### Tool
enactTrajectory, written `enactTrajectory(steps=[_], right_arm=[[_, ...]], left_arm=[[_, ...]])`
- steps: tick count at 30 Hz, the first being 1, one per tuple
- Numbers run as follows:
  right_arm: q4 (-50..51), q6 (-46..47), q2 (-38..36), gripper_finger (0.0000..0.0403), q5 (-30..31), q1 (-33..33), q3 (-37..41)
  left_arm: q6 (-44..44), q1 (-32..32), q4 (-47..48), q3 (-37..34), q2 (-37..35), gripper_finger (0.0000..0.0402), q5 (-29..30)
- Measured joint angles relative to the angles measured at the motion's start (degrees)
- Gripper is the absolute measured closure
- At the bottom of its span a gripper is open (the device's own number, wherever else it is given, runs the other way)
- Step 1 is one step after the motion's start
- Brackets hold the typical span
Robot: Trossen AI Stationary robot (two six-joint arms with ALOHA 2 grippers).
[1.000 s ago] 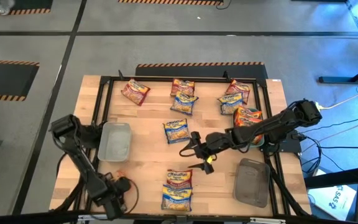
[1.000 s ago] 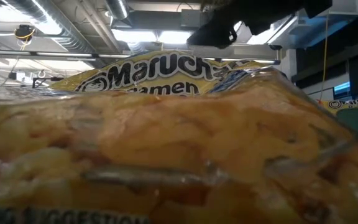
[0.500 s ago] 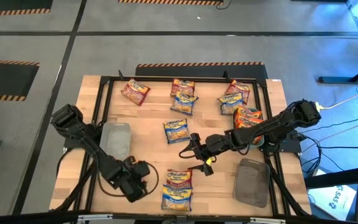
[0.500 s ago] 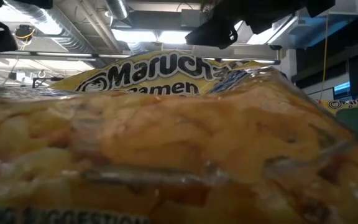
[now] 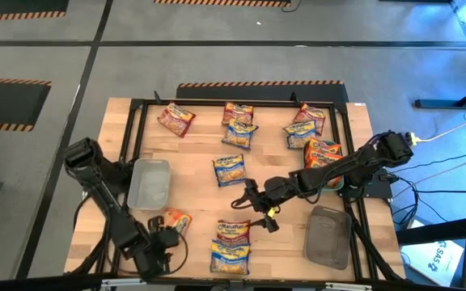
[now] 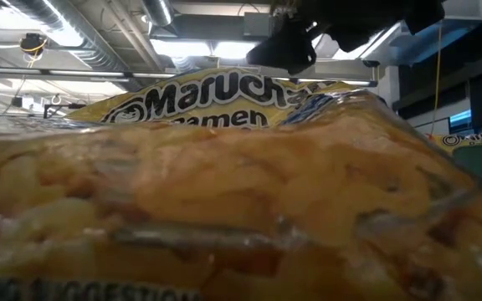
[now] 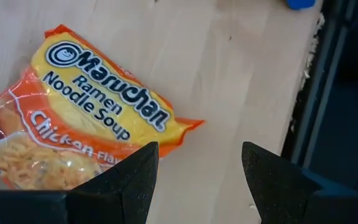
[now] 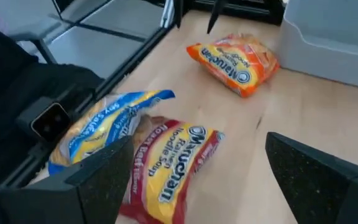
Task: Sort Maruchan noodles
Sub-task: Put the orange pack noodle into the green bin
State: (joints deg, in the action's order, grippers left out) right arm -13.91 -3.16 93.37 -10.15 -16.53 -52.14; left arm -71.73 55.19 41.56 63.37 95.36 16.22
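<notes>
1. The left gripper (image 5: 162, 242) sits at the near left part of the light wooden desk (image 5: 192, 202); its jaws are spread and hold nothing.
2. Just beside it lies an orange-red crinkly plastic Maruchan chicken ramen packet (image 5: 176, 221), flat on the wood; the left wrist view shows this packet (image 7: 79, 140) ahead of the two dark fingers (image 7: 126, 180), apart from them.
3. A clear rectangular plastic tray (image 5: 150, 183) stands just beyond that packet.
4. The right gripper (image 5: 253, 212) hangs over the middle of the desk, jaws released wide, grasping nothing.
5. Near it, at the desk's near edge, a maroon-and-yellow roast beef packet (image 8: 173, 165) and a blue-and-yellow packet (image 8: 104, 127) lie touching (the low view is nearly filled by one of them).
6. One more blue-and-yellow packet (image 5: 230, 170) rests at the centre; others of mixed kinds lie along the far side (image 5: 239, 123) and far right (image 5: 312, 133).
7. A grey plastic tray (image 5: 328, 236) sits at the near right.
</notes>
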Motion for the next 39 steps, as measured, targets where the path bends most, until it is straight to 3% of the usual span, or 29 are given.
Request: enactTrajectory(steps=[7, 12, 21, 31, 39], right_arm=[[-1.0, 0.3, 1.5, 0.0054, 0.0, 0.0, -0.1], [-1.6, 0.4, 1.5, 0.0054, 0.0, 0.0, 0.0], [-2.5, 3.1, 1.5, 0.0054, 0.0, 0.0, 0.0], [-2.6, 6.2, 1.5, 0.0054, 0.0, 0.0, 0.0], [-2.6, 6.2, 1.5, 0.0054, 0.0, 0.0, 0.0]], left_arm=[[0.9, 0.5, -0.1, 0.0, 3.6, 0.0176, -3.4], [0.4, -0.6, -0.6, 0.0, 5.3, 0.0176, -2.3], [-4.2, -8.0, 1.1, 0.0, 7.1, 0.0176, 0.1], [-0.5, -14.9, 1.4, 0.0, 7.0, 0.0176, 3.9], [2.0, -13.1, 1.5, 0.1, 0.1, 0.0176, 6.6]])
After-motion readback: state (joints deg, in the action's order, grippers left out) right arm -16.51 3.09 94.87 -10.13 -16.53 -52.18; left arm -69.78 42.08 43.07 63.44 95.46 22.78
